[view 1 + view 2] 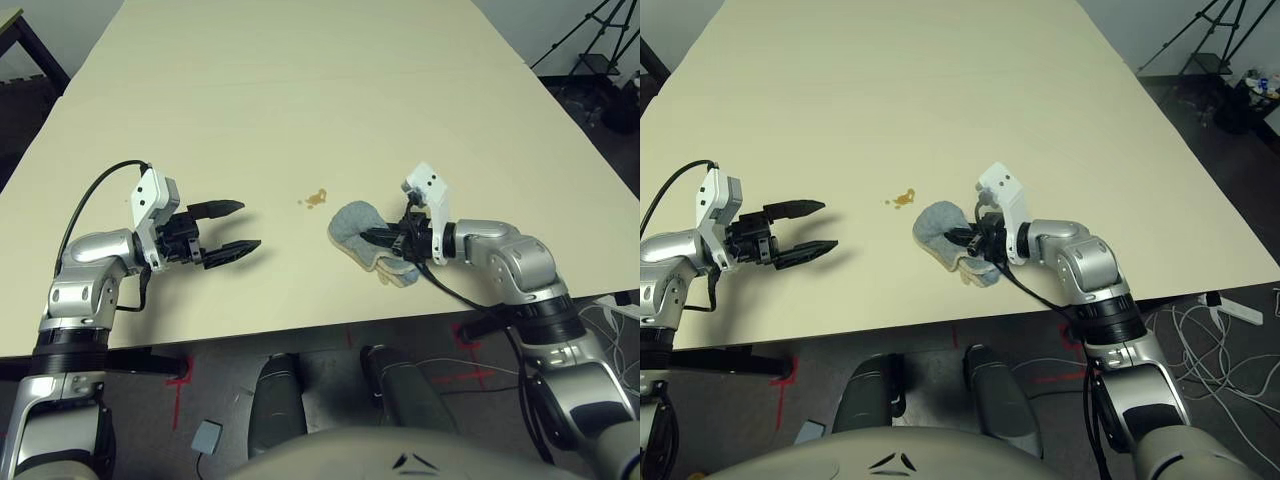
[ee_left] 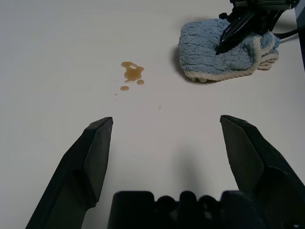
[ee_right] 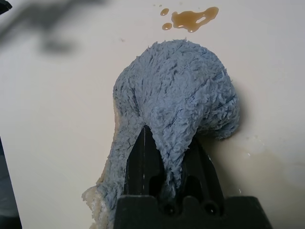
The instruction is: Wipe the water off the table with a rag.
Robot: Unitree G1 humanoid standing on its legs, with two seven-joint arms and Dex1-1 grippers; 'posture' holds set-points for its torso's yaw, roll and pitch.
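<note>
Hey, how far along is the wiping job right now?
Early to middle. Done: the right claw has the rag pinched and resting on the table, and a faint damp smear beside the rag in the right wrist view suggests one pass. In hand: the rag sits just short of the water. Left: that amber puddle is unwiped. The left claw is open, idle.

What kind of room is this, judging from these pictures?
Probably a robotics lab or test room: a plain cream table on a dark floor with red tape marks, loose cables, and a tripod beside the table.
</note>
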